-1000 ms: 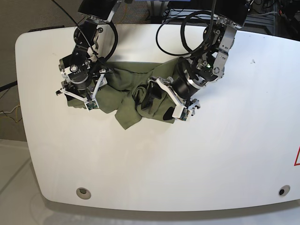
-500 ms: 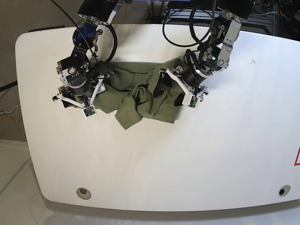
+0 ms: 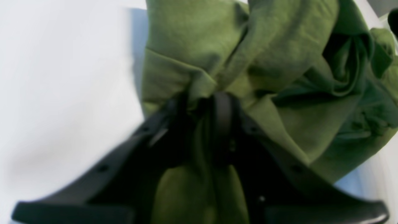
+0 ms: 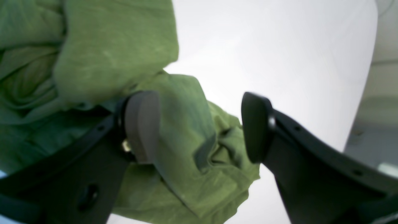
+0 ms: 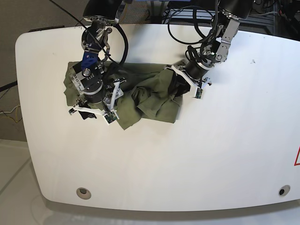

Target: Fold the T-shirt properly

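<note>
The left gripper (image 3: 202, 109) has its fingers (image 3: 222, 118) pressed together on a bunched fold of the T-shirt (image 3: 264, 62), with cloth squeezed up between them. The right gripper (image 4: 199, 127) has its fingers (image 4: 141, 124) spread wide: one pad lies against a loose flap of the shirt and the other stands over bare table (image 4: 279, 46), so it grips nothing.

The T-shirt lies crumpled in a heap on the far half of the white table, stretched between the two arms. The left gripper sits at the end of the heap on the base view's right; the right gripper is over the other end.

The step in hand looks like spreading the shirt flat before any fold. To do it well, the right fingers should close on a single edge layer, not a wad. Then both arms should draw apart low over the table, gently, so the creases pull out without the cloth slipping from the left pinch.
</note>
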